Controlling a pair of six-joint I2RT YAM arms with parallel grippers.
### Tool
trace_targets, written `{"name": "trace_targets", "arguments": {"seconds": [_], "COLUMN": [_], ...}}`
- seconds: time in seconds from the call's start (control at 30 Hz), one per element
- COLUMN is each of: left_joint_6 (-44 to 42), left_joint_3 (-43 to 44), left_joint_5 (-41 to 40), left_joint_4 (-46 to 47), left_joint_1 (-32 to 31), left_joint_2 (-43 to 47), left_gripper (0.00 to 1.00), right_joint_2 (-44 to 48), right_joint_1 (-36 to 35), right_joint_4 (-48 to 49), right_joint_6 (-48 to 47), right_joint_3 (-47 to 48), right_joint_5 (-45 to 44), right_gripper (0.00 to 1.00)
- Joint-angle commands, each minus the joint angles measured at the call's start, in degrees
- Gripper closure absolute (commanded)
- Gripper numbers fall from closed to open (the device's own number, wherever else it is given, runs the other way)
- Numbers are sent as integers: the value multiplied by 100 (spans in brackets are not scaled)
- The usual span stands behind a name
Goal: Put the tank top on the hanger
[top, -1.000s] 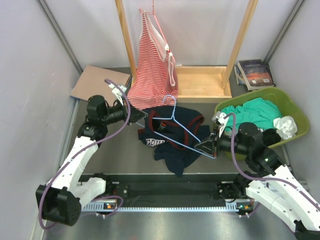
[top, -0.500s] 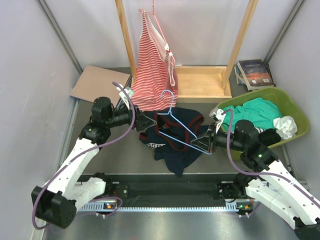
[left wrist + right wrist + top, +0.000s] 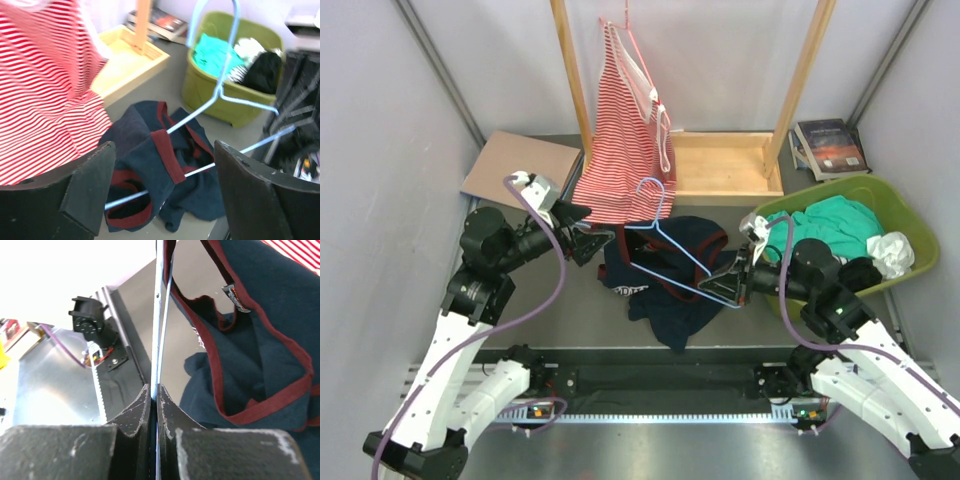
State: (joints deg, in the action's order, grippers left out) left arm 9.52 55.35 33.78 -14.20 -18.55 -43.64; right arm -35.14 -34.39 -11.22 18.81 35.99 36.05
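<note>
The dark navy tank top (image 3: 665,275) with red trim lies crumpled on the table between both arms. The light-blue wire hanger (image 3: 670,240) is tilted over it, hook toward the back. My right gripper (image 3: 727,283) is shut on the hanger's lower right corner; the right wrist view shows the fingers (image 3: 142,407) pinched on the wire (image 3: 159,315). My left gripper (image 3: 598,240) stands open just left of the tank top, holding nothing. In the left wrist view a red-trimmed strap of the tank top (image 3: 150,155) lies over the hanger's bottom wire (image 3: 220,90), between the spread fingers (image 3: 87,187).
A red-and-white striped top (image 3: 625,150) hangs from a wooden rack (image 3: 720,165) right behind the tank top. A green bin (image 3: 910,225) holding a green garment (image 3: 825,220) sits at the right, books (image 3: 830,145) behind it. A cardboard sheet (image 3: 520,165) lies at the back left.
My left gripper has opened and drawn back to the left, away from the tank top. The right gripper has shifted the hanger slightly to the left.
</note>
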Motion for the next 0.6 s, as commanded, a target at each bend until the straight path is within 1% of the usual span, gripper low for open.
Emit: {"name": "trace_targets", "arguments": {"seconds": [0.0,0.07,0.1,0.13,0.17,0.2,0.3,0.33,0.4,0.53,0.57], "left_joint_6": [-722,-959,-1326,-1425,-1426,-1392,-1374,-1382,-1348,-1391,-1426], "left_joint_3": [19,107,160,230,283,274,230,196,178,178,186], "left_joint_5": [1057,1419,1638,1684,1728,2016,2185,2264,2605,2853,2897], "left_joint_4": [75,-65,-353,-425,-435,-391,-321,-338,-329,-478,-531], "left_joint_1": [-9,-9,-9,-44,-53,-61,-61,-61,-61,-61,-61], "left_joint_2": [-110,-250,-364,-443,-487,-557,-585,-576,-593,-664,-672], "left_gripper": [19,19,20,20,21,21,23,28,32,46,51], "right_joint_2": [-28,-46,-37,-37,-37,-37,-37,-29,-46,-160,-213], "right_joint_1": [-50,-59,-59,-50,-50,-59,-50,-59,-50,-41,-50], "right_joint_4": [858,850,850,859,841,824,701,683,683,648,639], "right_joint_6": [158,193,211,220,237,237,211,211,202,150,141], "right_joint_3": [268,338,391,418,435,488,549,550,567,629,646], "right_joint_5": [639,806,859,894,990,1035,1176,1211,1237,1290,1299], "right_gripper": [100,100,100,100,100,100,100,100,100,100,100]}}
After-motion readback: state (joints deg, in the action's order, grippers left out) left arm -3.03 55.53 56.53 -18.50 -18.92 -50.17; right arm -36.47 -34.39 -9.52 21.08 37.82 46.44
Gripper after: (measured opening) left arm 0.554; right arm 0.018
